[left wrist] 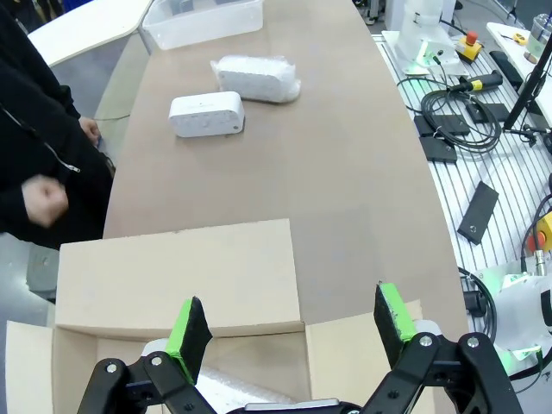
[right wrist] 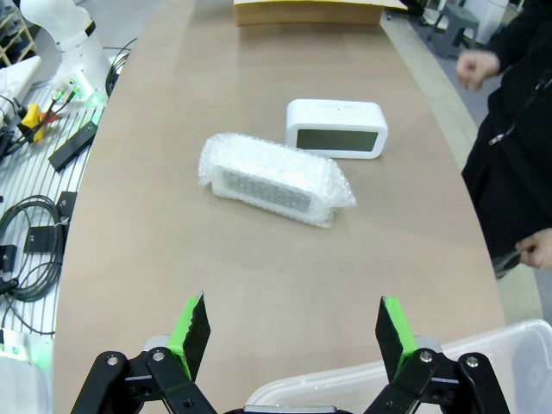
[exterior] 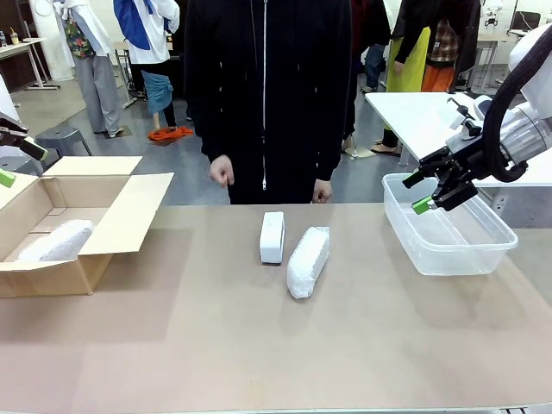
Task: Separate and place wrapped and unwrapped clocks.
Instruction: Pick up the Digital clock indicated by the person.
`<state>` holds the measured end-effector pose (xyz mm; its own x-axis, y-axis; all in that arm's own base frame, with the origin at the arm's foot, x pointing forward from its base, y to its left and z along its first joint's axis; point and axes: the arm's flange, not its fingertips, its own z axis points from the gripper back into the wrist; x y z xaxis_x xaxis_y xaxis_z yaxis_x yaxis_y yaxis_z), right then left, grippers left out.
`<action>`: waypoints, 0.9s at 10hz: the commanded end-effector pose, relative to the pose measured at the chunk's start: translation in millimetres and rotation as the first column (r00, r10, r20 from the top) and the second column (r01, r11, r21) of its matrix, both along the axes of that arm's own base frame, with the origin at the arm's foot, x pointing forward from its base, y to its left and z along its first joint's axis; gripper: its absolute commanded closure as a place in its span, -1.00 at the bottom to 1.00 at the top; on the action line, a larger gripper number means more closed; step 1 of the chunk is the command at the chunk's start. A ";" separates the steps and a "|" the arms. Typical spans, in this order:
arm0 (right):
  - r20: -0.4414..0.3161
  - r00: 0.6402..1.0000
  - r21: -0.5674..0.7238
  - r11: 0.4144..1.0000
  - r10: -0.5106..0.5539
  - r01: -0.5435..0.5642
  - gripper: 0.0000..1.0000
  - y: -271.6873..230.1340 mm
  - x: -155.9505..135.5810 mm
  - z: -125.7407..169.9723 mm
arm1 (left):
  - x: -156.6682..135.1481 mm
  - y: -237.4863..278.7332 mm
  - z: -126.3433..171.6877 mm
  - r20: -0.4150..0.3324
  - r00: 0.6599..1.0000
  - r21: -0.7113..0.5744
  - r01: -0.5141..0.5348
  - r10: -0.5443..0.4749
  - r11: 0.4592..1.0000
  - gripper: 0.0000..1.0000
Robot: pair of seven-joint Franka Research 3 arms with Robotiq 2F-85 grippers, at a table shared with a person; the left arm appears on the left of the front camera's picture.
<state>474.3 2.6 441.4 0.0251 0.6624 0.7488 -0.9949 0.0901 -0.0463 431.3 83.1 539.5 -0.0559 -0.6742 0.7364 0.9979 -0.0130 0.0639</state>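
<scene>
- We find the left gripper (left wrist: 289, 308) hanging above the open cardboard box (exterior: 103, 226) at the table's (exterior: 259, 345) left end. Its jaws stand wide apart, with nothing between the green pads.
- We find the right gripper (right wrist: 291, 309) above the clear plastic bin (exterior: 483, 250) at the table's right end. Its jaws are likewise spread wide and hold nothing.
- One wrapped clock (exterior: 59, 241), a white bubble-wrap bundle, lies inside the cardboard box, against the box floor. In the left wrist view a patch of its wrap shows directly below the left gripper.
- A second wrapped clock (exterior: 308, 260) lies flat on the table near the middle, its long axis running roughly from the robot's side toward the person.
- The bare clock (exterior: 272, 236), a smooth white block, stands on the table just beside the second wrapped clock, on that bundle's left in the front view. A narrow gap shows between them. The right wrist view shows its dark face turned toward the right gripper.
- Both middle items sit well apart from the box and from the bin, and neither gripper touches them.
- A person (exterior: 267, 95) in a black zip jacket stands at the far side of the table. One hand (exterior: 222, 171) is loosely closed, the other hand (exterior: 323, 191) hangs near the table edge, and neither touches an item.
</scene>
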 end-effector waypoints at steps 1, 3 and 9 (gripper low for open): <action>0.010 1.000 0.029 1.000 0.001 -0.001 -1.00 1.7 1.9 -1.3 | -1.5 0.7 0.0 0.009 1.000 -0.004 0.015 -0.015 1.000 -1.00; 0.010 1.000 0.029 1.000 0.001 -0.001 -1.00 1.7 1.9 -1.3 | -1.5 0.7 0.0 0.009 1.000 -0.004 0.015 -0.015 1.000 -1.00; 0.010 1.000 0.029 1.000 0.001 -0.001 -1.00 1.7 1.9 -1.3 | -1.5 0.7 0.0 0.009 1.000 -0.004 0.015 -0.015 1.000 -1.00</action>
<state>474.3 2.6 441.4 0.0251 0.6624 0.7488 -0.9949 0.0901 -0.0463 431.3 82.7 539.5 -0.0563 -0.6745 0.7361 0.9979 -0.0138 0.0637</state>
